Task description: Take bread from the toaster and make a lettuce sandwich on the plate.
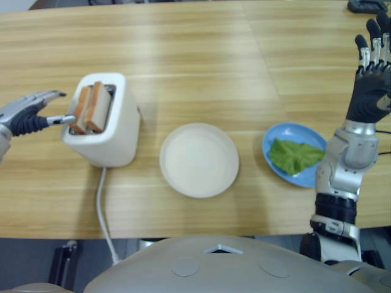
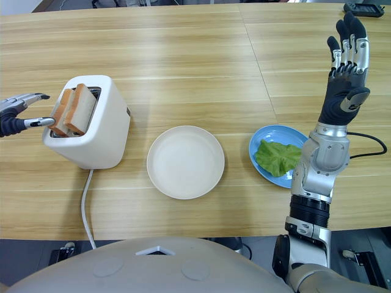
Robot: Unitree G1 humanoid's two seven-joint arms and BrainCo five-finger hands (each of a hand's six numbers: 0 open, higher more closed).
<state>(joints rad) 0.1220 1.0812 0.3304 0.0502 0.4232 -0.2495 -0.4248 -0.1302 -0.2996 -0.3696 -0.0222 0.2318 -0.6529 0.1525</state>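
A light wooden table [image 1: 201, 55] spans the scene. Nearest, left of the plate [image 1: 199, 160], a white cord [image 1: 101, 201] runs off the table's front edge. The plate, round and cream-coloured, has nothing on it. Just right of the plate sits a blue dish [image 1: 293, 128] with a lettuce leaf [image 1: 295, 155] lying in it. Left of the plate, near it but not touching, stands a white toaster [image 1: 116, 134] with two slices of bread [image 1: 88, 107] upright in its slots. Further left of the plate, the left hand [image 1: 24, 113] is level with the bread, fingers spread and holding nothing, one fingertip at the outer slice. Right of the plate and beyond it, the right hand [image 2: 343, 79] is raised, fingers straight and empty. Far beyond the plate to the right, a dark object [image 1: 368, 6] lies at the table's back edge.
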